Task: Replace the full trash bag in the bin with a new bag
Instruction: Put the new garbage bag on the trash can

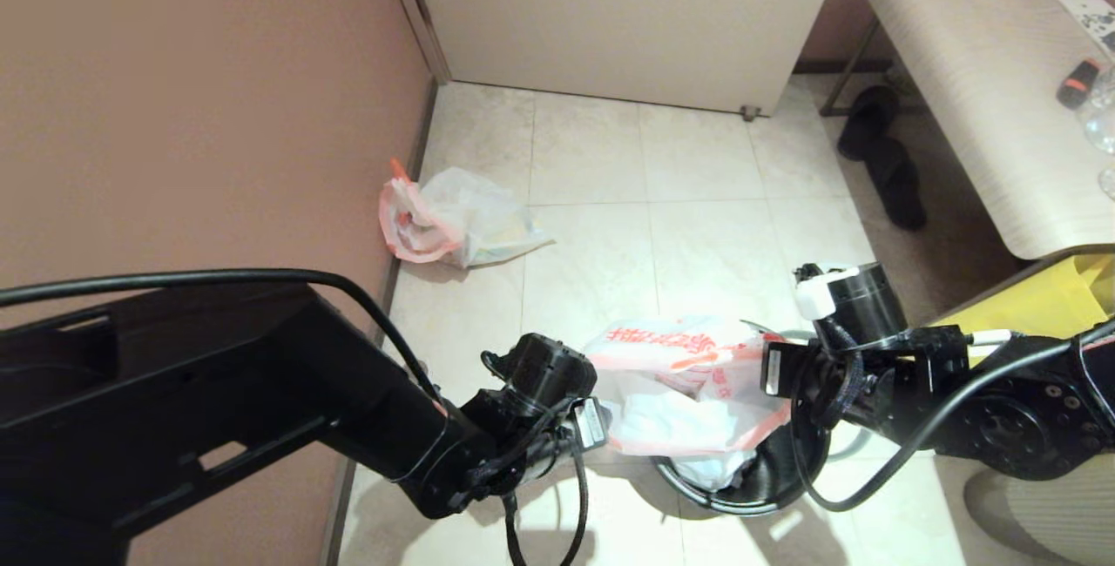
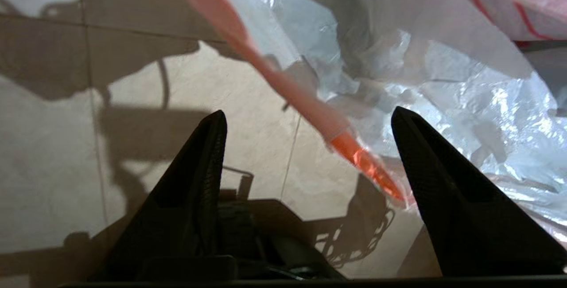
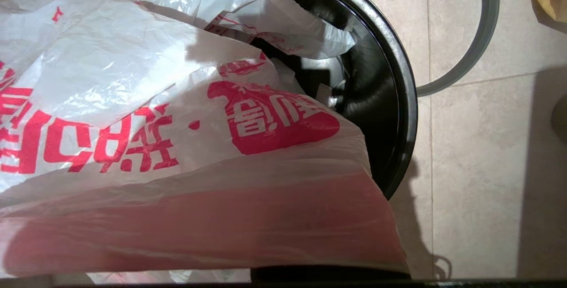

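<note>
- The bin (image 1: 766, 483) stands on the tiled floor (image 1: 610, 235) low in the head view, and serves as the landmark here.
- The new bag (image 1: 688, 383) is held over the bin's far-left side, its lower part hanging down into the bin's mouth and its printed upper part bunched above the rim.
- The left gripper (image 2: 305, 124) sits just left of the bin, beside the new bag; its fingers (image 2: 199, 177) stand wide apart with nothing between them, and a pink handle (image 2: 283, 88) of the bag passes across the gap without being pinched.
- The right gripper (image 1: 780, 374) hangs over the bin's right rim, closed on the new bag's pink edge, which fills the near part of the right wrist view.
- The grey ring (image 3: 478, 40) lies flat on the floor just beyond the bin, off it.
- The full bag (image 1: 453, 218) lies on the floor well beyond and left of the bin, against the wall (image 1: 200, 104).
- A yellow bag (image 1: 1037, 305) shows right of the bin, under a bench (image 1: 984, 87).
</note>
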Robot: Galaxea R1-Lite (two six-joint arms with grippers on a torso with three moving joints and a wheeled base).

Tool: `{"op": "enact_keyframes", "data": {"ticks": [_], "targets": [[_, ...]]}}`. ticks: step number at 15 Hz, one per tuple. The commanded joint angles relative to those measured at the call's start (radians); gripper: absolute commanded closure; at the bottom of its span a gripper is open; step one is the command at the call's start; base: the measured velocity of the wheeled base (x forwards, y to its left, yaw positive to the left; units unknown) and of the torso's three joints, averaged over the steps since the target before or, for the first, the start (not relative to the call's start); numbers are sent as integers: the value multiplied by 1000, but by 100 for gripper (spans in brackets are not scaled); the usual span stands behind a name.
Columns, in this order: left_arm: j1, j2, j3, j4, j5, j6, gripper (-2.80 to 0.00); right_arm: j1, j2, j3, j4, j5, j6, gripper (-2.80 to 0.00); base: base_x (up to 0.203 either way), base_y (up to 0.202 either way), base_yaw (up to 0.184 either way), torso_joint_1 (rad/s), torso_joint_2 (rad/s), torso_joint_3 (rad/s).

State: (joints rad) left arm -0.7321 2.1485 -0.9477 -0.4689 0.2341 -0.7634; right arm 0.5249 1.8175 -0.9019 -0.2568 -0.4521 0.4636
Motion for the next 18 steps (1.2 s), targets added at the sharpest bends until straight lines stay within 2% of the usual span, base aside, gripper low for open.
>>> {"op": "enact_keyframes", "data": {"ticks": [1,3,5,6,8,13,15,18], "targets": [[2,47,-3,-35,4,-1,-280,5,-29,1,0,-2,3,0,0,0,0,0,0,0],[0,81,-17,-48,5,16,-280,9,-45,3,2,-2,3,0,0,0,0,0,0,0],[0,134,-78,-41,3,43,-280,7,-59,3,1,2,4,0,0,0,0,0,0,0],[0,161,-120,-34,2,58,0,9,-65,4,-1,11,4,0,0,0,0,0,0,0],[-5,204,-177,-11,1,74,0,7,-88,6,1,29,4,0,0,0,0,0,0,0],[1,202,-178,-18,19,76,0,-18,-108,44,4,42,6,0,0,0,0,0,0,0],[5,163,-172,-20,66,77,0,-50,-98,106,3,48,6,0,0,0,0,0,0,0],[-8,154,-152,-19,68,78,0,-135,-32,189,-1,60,5,0,0,0,0,0,0,0]]}}
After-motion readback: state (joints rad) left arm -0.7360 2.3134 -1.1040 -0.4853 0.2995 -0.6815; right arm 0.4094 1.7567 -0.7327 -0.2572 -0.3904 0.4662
